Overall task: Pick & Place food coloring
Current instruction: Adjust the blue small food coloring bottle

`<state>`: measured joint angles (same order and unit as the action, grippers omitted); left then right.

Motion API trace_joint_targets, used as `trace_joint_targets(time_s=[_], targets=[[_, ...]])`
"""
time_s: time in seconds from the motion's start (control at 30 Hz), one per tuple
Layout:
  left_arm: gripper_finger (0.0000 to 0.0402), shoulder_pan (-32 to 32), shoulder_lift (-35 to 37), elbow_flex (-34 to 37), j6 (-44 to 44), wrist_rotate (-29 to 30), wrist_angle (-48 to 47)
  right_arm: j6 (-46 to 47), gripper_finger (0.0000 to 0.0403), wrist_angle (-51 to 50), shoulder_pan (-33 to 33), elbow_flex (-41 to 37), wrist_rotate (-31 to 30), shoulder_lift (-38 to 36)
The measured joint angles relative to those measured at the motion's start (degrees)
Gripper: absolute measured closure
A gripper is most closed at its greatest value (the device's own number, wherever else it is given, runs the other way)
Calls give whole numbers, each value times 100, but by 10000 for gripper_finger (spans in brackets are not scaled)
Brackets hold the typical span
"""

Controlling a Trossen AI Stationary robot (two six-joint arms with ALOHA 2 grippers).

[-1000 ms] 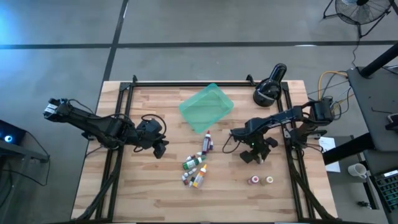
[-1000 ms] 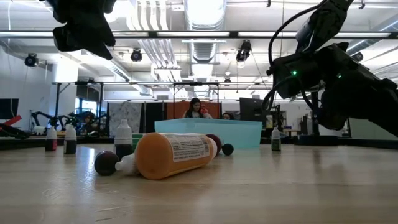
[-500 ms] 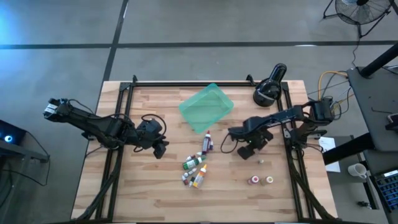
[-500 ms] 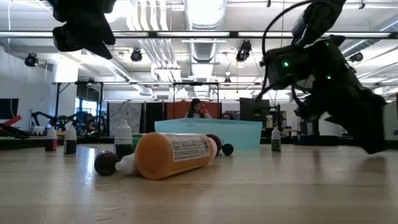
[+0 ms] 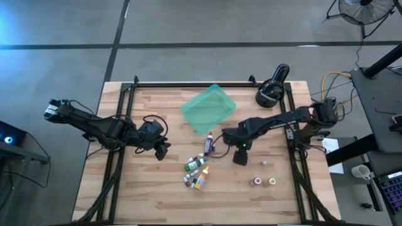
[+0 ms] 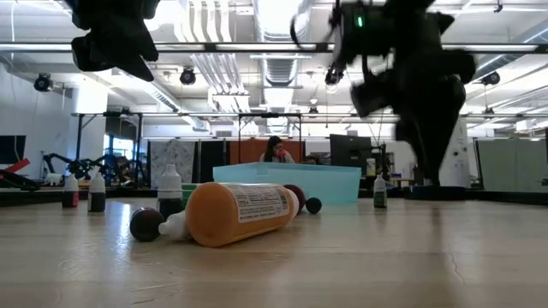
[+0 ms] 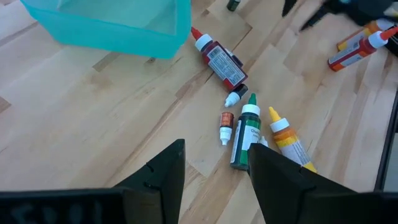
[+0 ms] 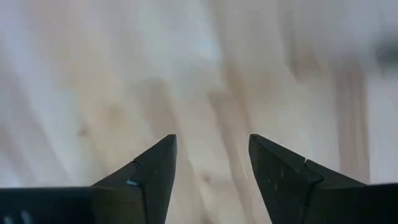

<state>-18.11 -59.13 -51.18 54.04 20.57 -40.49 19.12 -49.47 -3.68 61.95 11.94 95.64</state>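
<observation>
right gripper (image 5: 239,157) over bare wood, fingers apart, empty.
food coloring bottles (image 5: 198,171) lie at its 8 o'clock; left gripper (image 5: 161,150) parted, empty.

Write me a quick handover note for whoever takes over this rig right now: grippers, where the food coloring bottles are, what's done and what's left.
Right gripper: open, empty, above the table just right of the bottle cluster.
Left gripper: open, empty, waiting left of the cluster.
Bottle cluster: lying loose in front of the teal tray, including a dark red bottle, a green one and a yellow one.
Three bottles stand apart to the right: a small one, a pink one and a yellow one.
Done: those three appear already set out.
Left: the cluster is not yet moved; the tray looks empty.
</observation>
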Motion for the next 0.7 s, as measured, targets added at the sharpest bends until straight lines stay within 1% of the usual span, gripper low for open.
trace_joint_targets(time_s=[0.07, 0.13, 0.2, 0.27, 0.33, 0.4, 0.47, 0.57, 0.63, 0.7], targets=[[255, 0, 0, 0, 0, 1, 0, -949, 211, 327, -159, 161, -2, 11], [255, 2, 0, 0, 0, 1, 0, -1618, 211, 679, -291, 312, -160, 13], [255, 0, 0, 0, 0, 1, 2, -1990, 211, 1157, -384, 424, -620, 32], [255, 2, 0, 0, 0, 2, 2, -2350, 211, 1562, -413, 543, -1227, 101], [255, 1, 0, 0, 0, 1, 3, -2677, 211, 1745, -401, 713, -1778, 235], [255, 2, 0, 0, 0, 0, 4, -2769, 211, 1789, -350, 927, -2066, 375], [255, 2, 0, -2, 7, -27, 22, -2478, 211, 1672, -285, 1146, -2094, 546], [255, -2, 0, -2, 39, -152, 39, -1666, 211, 1490, -210, 1428, -2089, 801], [255, -6, 0, -2, 48, -230, 39, -1053, 211, 1355, -158, 1607, -2070, 966], [255, -9, 0, -2, 55, -281, 39, -144, 211, 1177, -75, 1758, -2062, 1162]])
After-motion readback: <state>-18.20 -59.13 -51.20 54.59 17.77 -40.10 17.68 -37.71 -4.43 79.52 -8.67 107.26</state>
